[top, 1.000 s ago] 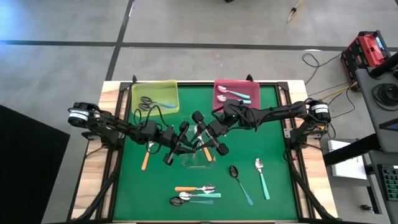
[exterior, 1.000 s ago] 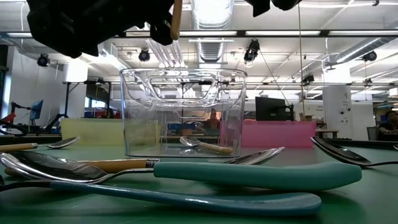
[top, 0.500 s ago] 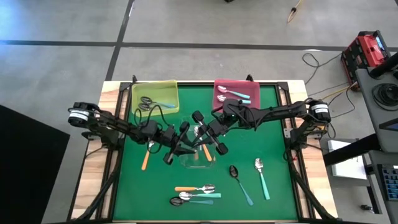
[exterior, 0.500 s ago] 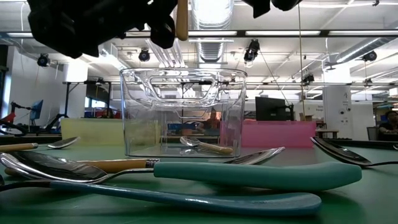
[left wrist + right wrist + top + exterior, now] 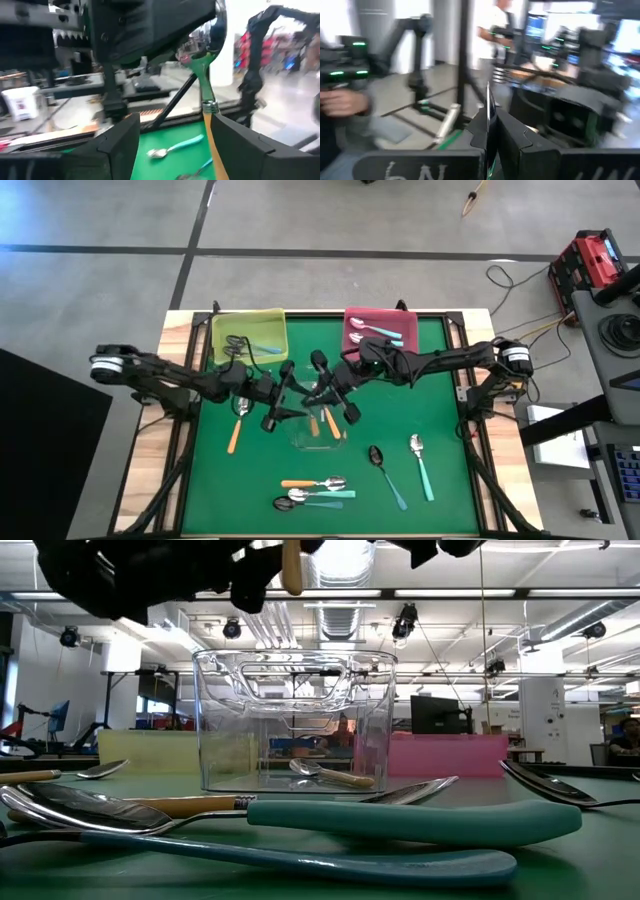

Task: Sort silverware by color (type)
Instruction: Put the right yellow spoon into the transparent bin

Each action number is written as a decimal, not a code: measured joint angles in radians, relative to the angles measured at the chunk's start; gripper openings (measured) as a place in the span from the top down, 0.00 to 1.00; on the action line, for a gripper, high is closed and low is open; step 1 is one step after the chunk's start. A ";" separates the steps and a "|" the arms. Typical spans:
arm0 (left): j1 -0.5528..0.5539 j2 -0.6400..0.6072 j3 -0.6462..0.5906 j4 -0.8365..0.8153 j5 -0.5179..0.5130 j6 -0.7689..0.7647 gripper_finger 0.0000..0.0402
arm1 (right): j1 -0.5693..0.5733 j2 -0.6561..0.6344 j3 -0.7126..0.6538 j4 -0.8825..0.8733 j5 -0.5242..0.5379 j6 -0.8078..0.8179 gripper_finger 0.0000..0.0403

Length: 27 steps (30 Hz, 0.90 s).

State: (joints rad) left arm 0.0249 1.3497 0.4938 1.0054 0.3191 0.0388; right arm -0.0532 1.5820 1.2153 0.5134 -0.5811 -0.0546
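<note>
An orange-handled spoon (image 5: 291, 565) hangs over the clear tray (image 5: 295, 720), with my right gripper (image 5: 335, 388) shut on it. In the left wrist view its bowl (image 5: 204, 56) is up and its orange handle (image 5: 216, 150) points down. My left gripper (image 5: 172, 130) is open at the table's middle, left of the spoon (image 5: 276, 396). The handle passes close by one of its fingers (image 5: 250, 150). More silverware lies in the trays and loose on the green mat. My right gripper pinches the spoon's bowl end (image 5: 200, 50) between its two shut fingers, coming about level from the table's right side. In its own wrist view only a thin edge (image 5: 489, 107) shows between the fingers. The spoon hangs upright, handle down, clear of the clear tray.
The yellow tray (image 5: 250, 335) at the far left holds dark spoons; the pink tray (image 5: 380, 330) holds teal-handled ones. An orange-handled spoon (image 5: 330, 776) lies in the clear tray. Loose spoons lie on the mat (image 5: 235, 435), (image 5: 385, 470), (image 5: 422, 465), (image 5: 315, 492). A person (image 5: 492, 30) stands beyond the table.
My left gripper has let go of the orange-handled spoon and moved a little toward the table's far edge. The spoon stays over the clear tray in my right gripper and has gone from slightly slanted to upright.
</note>
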 joint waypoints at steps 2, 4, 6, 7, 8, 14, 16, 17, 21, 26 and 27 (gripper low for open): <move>0.024 -0.065 -0.004 -0.104 -0.005 0.055 0.43 | 0.000 -0.001 0.013 -0.058 0.079 0.003 0.97; 0.046 -0.140 -0.005 -0.210 -0.041 0.107 0.44 | 0.000 -0.001 0.034 -0.132 0.149 0.004 0.97; 0.061 -0.215 -0.005 -0.311 -0.109 0.169 0.44 | 0.000 -0.001 0.062 -0.205 0.219 0.004 0.97; 0.065 -0.251 -0.006 -0.362 -0.150 0.205 0.45 | 0.000 -0.001 0.077 -0.239 0.254 0.005 0.97; 0.068 -0.285 -0.006 -0.397 -0.195 0.243 0.46 | 0.001 -0.001 0.091 -0.274 0.291 0.012 0.97; 0.069 -0.466 -0.006 -0.523 -0.458 0.406 0.48 | 0.001 0.002 0.140 -0.420 0.507 0.096 0.97; 0.069 -0.512 -0.008 -0.550 -0.510 0.429 0.48 | 0.001 0.004 0.142 -0.431 0.565 0.146 0.97; 0.069 -0.532 -0.012 -0.554 -0.527 0.435 0.48 | 0.001 0.009 0.142 -0.429 0.594 0.173 0.97; 0.069 -0.596 -0.039 -0.567 -0.590 0.439 0.48 | 0.000 0.033 0.143 -0.432 0.668 0.276 0.97; 0.069 -0.644 -0.065 -0.566 -0.675 0.447 0.48 | 0.001 0.063 0.149 -0.431 0.687 0.396 0.97; 0.069 -0.649 -0.068 -0.566 -0.698 0.455 0.48 | 0.001 0.074 0.156 -0.433 0.688 0.404 0.97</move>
State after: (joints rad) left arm 0.0944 0.7007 0.4255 0.4391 -0.3788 0.4940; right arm -0.0525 1.6557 1.3717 0.0807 0.1067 0.3494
